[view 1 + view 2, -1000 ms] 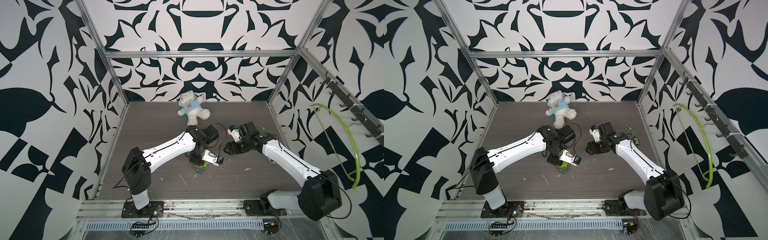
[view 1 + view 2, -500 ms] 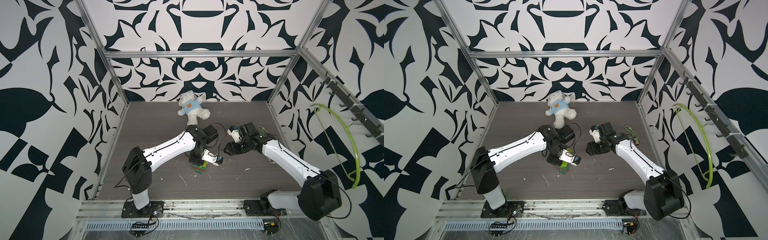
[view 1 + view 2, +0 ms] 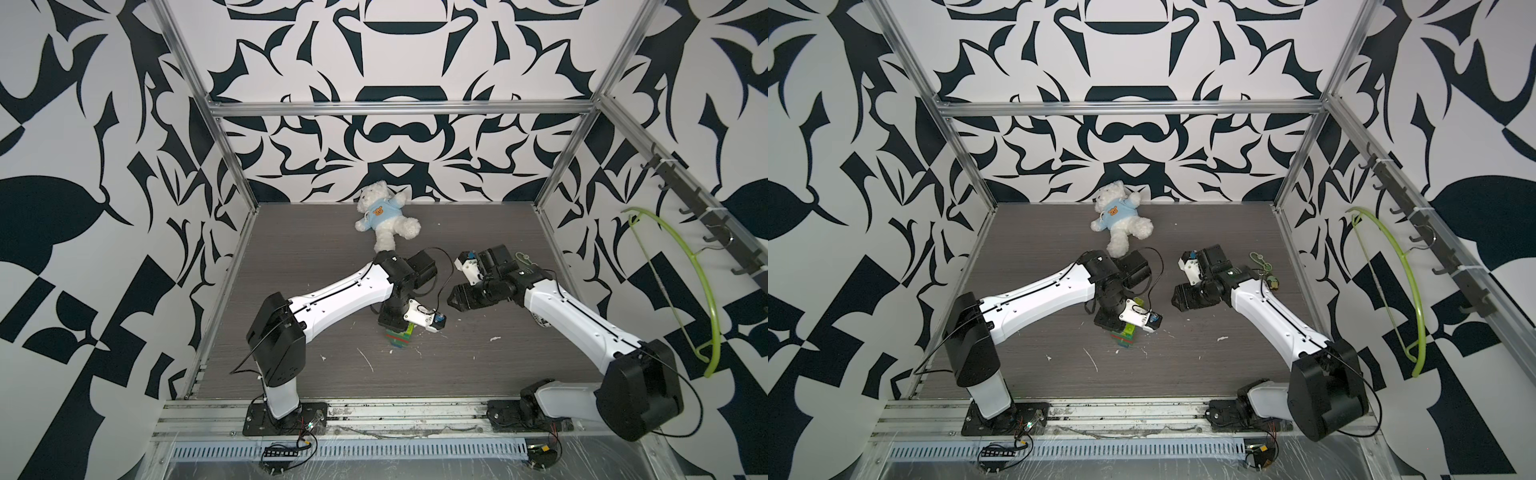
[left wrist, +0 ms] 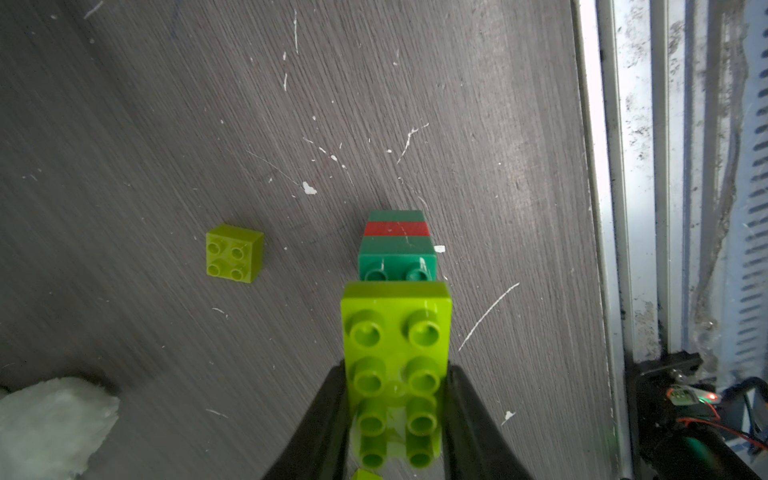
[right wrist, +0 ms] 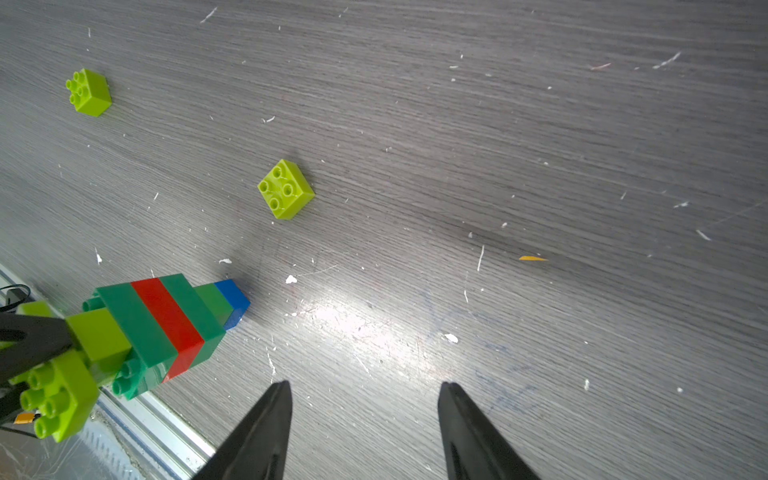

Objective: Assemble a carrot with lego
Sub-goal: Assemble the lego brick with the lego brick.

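The left gripper (image 4: 395, 368) is pointing down near the middle of the table (image 3: 291, 249), pinching the carrot (image 5: 166, 328) tight. The right gripper (image 5: 365, 384) is hanging near it, jaws apart.

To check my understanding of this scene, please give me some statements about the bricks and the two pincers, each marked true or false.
1. The left pincer is shut on the long lime-green studded brick at the top of the banded plastic-brick carrot. True.
2. The right pincer holds a square lime-green brick. False: its jaws stand open and empty above the grey wood-grain table.
3. Two loose square lime-green bricks lie on the table. True.
4. The small blue brick lies apart from the carrot. False: it is joined on as the tip.
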Available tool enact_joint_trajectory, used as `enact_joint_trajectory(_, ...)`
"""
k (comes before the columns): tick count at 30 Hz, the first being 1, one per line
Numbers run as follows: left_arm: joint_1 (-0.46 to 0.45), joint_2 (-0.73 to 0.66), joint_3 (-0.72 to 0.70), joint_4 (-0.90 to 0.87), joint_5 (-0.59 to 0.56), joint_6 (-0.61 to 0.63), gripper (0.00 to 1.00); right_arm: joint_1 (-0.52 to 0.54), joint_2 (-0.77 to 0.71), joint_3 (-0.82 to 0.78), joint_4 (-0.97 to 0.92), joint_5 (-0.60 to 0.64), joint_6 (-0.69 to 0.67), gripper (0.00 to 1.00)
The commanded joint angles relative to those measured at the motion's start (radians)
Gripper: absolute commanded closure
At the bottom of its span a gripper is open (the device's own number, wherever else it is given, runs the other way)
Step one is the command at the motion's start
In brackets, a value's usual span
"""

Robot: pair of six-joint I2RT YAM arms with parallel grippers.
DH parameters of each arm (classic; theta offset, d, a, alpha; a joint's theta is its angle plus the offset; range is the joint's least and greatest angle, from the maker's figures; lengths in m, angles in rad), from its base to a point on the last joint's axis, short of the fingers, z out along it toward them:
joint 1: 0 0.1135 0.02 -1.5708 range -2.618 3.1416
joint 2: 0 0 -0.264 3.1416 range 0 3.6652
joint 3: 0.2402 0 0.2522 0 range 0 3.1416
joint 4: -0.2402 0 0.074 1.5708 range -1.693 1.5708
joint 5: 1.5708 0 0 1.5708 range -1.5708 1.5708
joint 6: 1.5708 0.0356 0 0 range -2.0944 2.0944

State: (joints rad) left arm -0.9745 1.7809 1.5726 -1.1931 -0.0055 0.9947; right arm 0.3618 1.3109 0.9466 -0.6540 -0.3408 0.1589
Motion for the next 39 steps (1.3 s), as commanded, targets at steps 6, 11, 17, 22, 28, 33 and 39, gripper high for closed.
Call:
enact_joint_trajectory(6,0.003,0.022,-0.050,-0.031,-0.004,0.009,0.92,0.005,0.005,-0.001,0.009,-0.013,-0.004,0.39)
enact_joint_trajectory(11,0.003,0.027,-0.087,-0.046,-0.009,-0.007,0.95,0.006,0.004,-0.002,0.010,-0.012,-0.004,0.39)
enact_joint_trajectory(17,0.005,0.014,-0.149,-0.023,0.003,-0.032,0.95,0.006,0.005,-0.002,0.009,-0.013,-0.004,0.39)
enact_joint_trajectory(22,0.008,0.040,-0.164,-0.021,0.005,-0.047,0.95,0.006,0.007,0.000,0.008,-0.014,-0.005,0.39)
enact_joint_trajectory(28,0.013,0.067,-0.126,-0.027,0.008,-0.076,0.95,0.006,0.011,0.003,0.006,-0.012,-0.005,0.39)
enact_joint_trajectory(33,0.013,0.078,-0.072,-0.059,0.016,-0.116,0.96,0.006,0.007,0.002,0.004,-0.006,-0.008,0.39)
enact_joint_trajectory(39,0.013,0.089,-0.074,-0.094,-0.030,-0.124,0.98,0.006,0.007,0.004,0.002,-0.002,-0.009,0.39)
